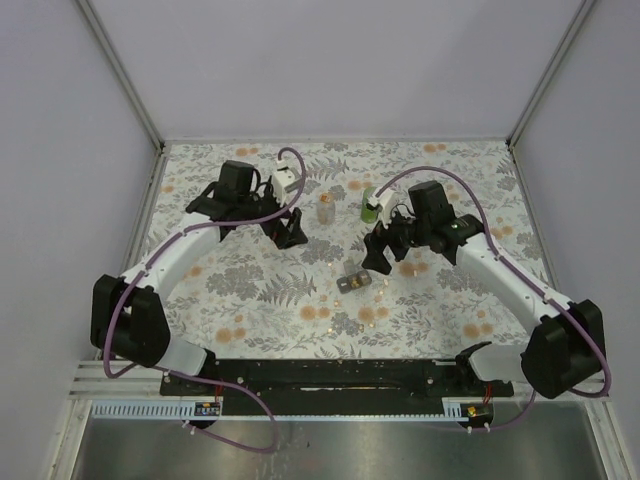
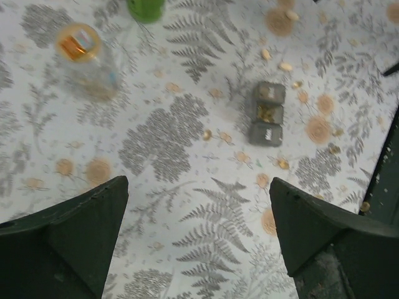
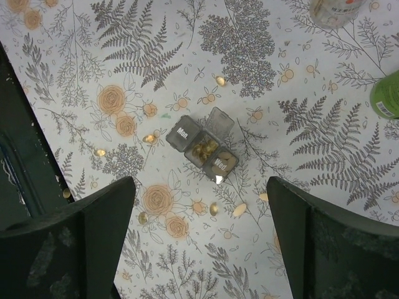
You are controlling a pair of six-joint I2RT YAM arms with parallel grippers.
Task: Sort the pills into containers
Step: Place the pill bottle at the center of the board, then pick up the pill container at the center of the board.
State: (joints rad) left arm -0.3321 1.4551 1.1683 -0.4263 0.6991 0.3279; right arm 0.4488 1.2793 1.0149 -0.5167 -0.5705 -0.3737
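Grey pillbox (image 3: 204, 148), "Mon." right-wrist only

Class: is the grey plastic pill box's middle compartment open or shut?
Open: lid flipped back, golden pills visible in grey plastic pill box.

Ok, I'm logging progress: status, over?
Left gripper and right gripper open, empty. Grey plastic three-compartment pill box: middle compartment open, pills inside. Loose yellowish pills scattered around it. Nothing blocking.

The pill box (image 3: 206, 148) has "Mon." printed on one closed lid (image 3: 183, 132). The lettering on its other closed lid reads "Wed." Print on the clear bottle (image 3: 333, 9) is too blurred to read.
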